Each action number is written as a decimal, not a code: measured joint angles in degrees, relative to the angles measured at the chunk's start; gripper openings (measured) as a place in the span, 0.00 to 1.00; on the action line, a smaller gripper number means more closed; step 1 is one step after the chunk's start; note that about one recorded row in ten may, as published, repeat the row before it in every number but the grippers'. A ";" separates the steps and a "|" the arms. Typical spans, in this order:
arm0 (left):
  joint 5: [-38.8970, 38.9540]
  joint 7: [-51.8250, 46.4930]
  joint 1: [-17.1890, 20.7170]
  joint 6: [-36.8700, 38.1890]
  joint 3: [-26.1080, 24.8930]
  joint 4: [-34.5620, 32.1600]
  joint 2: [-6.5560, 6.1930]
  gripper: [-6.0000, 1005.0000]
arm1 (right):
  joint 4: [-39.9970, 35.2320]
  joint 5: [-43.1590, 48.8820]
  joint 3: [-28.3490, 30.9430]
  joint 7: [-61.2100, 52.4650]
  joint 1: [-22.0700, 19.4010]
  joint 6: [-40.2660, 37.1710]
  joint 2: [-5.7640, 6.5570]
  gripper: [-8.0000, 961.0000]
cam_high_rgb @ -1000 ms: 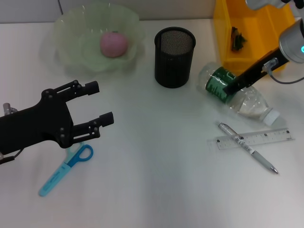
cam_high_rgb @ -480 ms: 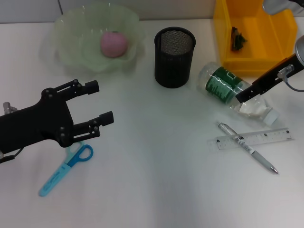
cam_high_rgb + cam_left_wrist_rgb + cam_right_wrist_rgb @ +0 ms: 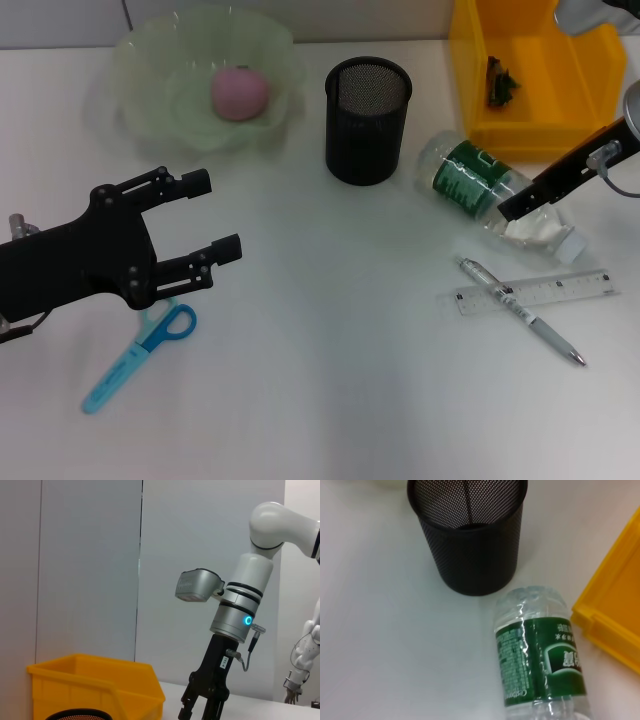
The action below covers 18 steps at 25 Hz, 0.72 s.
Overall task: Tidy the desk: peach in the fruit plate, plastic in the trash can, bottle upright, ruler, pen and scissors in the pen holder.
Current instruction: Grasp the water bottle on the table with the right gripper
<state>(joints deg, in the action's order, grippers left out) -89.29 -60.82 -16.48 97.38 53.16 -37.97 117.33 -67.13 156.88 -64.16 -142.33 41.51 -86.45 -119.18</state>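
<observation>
Right claw [image 3: 508, 210] over lying bottle [image 3: 495, 195], open, not gripping; round bottle may roll off-ctr; left claw [image 3: 210, 215] open, empty.

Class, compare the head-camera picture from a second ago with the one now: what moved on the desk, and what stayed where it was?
The right hand slid along the lying bottle, from the green label towards the cap end; the bottle barely shifted and is not upright. The left hand kept hovering open above the scissors. The peach, pen holder, pen and ruler stayed put.
</observation>
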 joint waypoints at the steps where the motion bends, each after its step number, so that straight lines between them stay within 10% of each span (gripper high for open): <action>1: 0.00 0.00 0.01 0.00 -0.01 0.00 0.00 0.78 | -0.01 0.00 0.00 -0.05 0.00 0.22 0.00 0.86; 18: 0.00 0.00 0.13 -0.09 0.18 0.00 0.26 0.78 | 7.72 -0.46 -3.61 -2.36 4.02 8.42 -0.27 0.86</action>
<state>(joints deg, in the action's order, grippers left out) -89.29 -60.82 -16.35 97.29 53.34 -37.97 117.59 -59.41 156.42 -67.77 -144.69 45.53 -78.02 -119.44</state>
